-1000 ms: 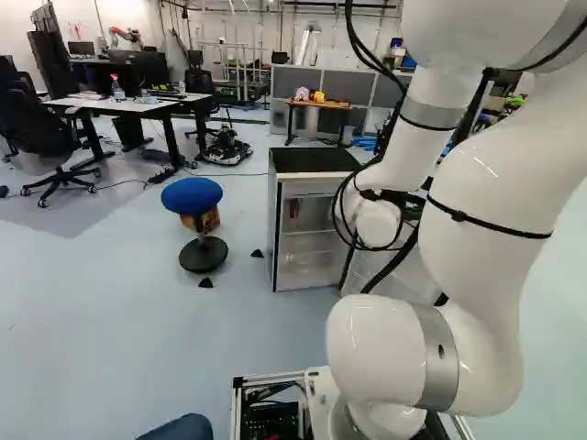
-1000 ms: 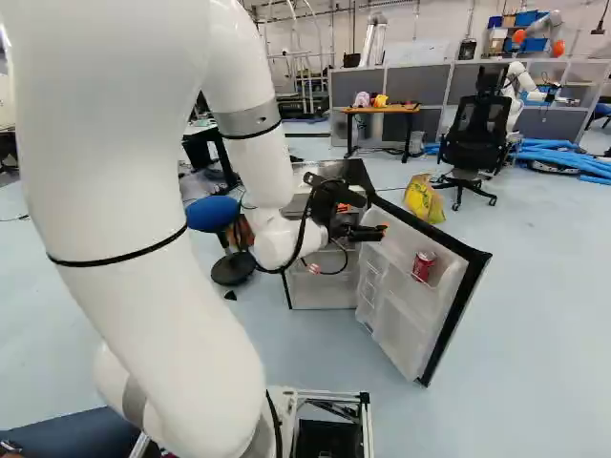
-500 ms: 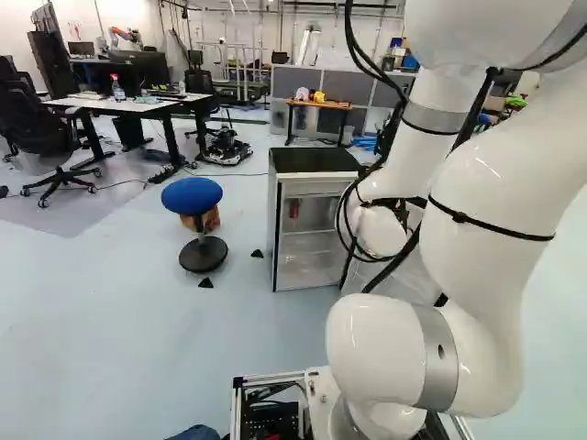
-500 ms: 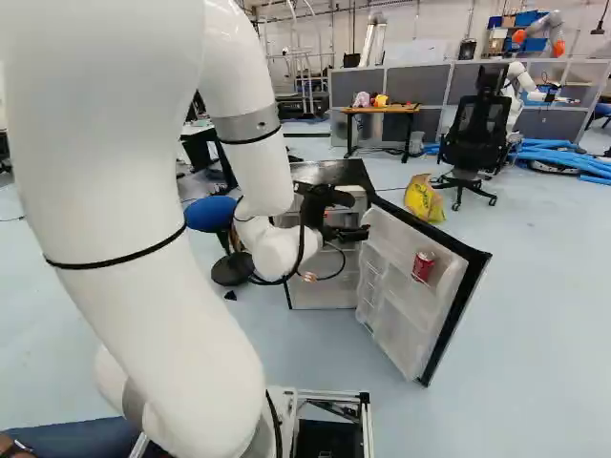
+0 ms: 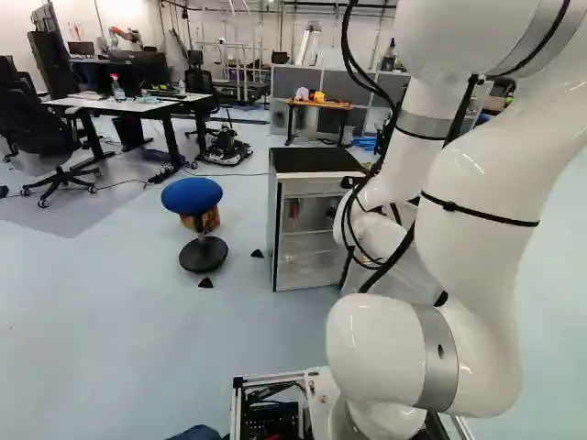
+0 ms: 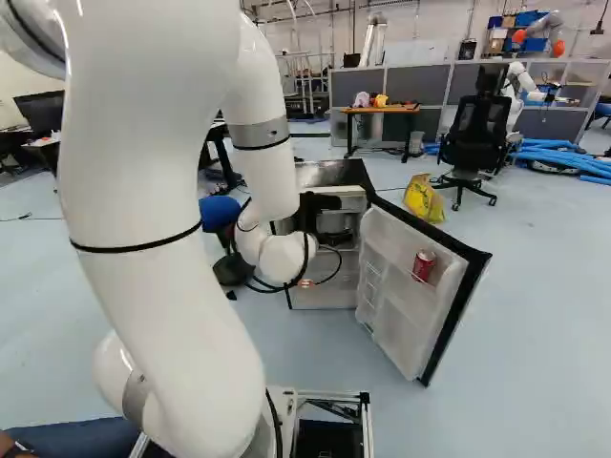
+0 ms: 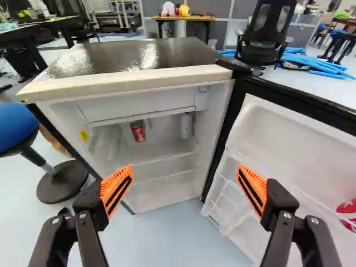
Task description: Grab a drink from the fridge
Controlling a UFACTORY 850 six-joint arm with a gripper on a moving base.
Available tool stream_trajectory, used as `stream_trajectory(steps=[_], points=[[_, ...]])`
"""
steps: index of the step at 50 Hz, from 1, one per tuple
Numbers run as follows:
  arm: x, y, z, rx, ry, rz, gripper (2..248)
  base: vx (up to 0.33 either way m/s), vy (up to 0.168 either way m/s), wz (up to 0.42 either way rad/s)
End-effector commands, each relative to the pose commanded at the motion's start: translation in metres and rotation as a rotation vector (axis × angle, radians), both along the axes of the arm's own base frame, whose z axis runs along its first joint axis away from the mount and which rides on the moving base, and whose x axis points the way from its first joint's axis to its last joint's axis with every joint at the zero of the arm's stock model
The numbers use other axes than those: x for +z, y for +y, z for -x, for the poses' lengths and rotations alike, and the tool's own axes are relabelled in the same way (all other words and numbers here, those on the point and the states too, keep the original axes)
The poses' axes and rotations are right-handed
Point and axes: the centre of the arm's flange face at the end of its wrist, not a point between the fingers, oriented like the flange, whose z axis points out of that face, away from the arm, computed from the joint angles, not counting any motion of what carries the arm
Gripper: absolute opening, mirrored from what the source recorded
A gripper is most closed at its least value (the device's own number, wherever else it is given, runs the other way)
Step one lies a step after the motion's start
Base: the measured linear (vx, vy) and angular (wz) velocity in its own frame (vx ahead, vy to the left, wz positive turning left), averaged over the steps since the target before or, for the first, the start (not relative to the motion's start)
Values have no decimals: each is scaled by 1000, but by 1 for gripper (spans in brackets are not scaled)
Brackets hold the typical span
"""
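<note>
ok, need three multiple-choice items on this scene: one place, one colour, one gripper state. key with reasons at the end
1. Where is the red can in the right base view?
A) on the desk
B) in the open fridge door
C) on the floor

2. What colour is the stool seat?
A) yellow
B) green
C) blue

3. What is the state of the end effector?
A) open, holding nothing
B) shut on a can
C) shut, holding nothing

Key:
1 B: the can sits against the door's inner side.
2 C: the seat shows blue in the left base view.
3 A: in the wrist view the orange pads stand wide apart, nothing gripped.
</note>
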Motion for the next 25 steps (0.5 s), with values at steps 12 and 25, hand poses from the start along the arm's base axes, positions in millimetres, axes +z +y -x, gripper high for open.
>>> stream_trajectory(steps=[12, 25], points=[[-14, 9, -3, 123, 51, -3, 247, 0, 0, 0], [-28, 10, -6, 151, 87, -14, 247, 0, 0, 0]])
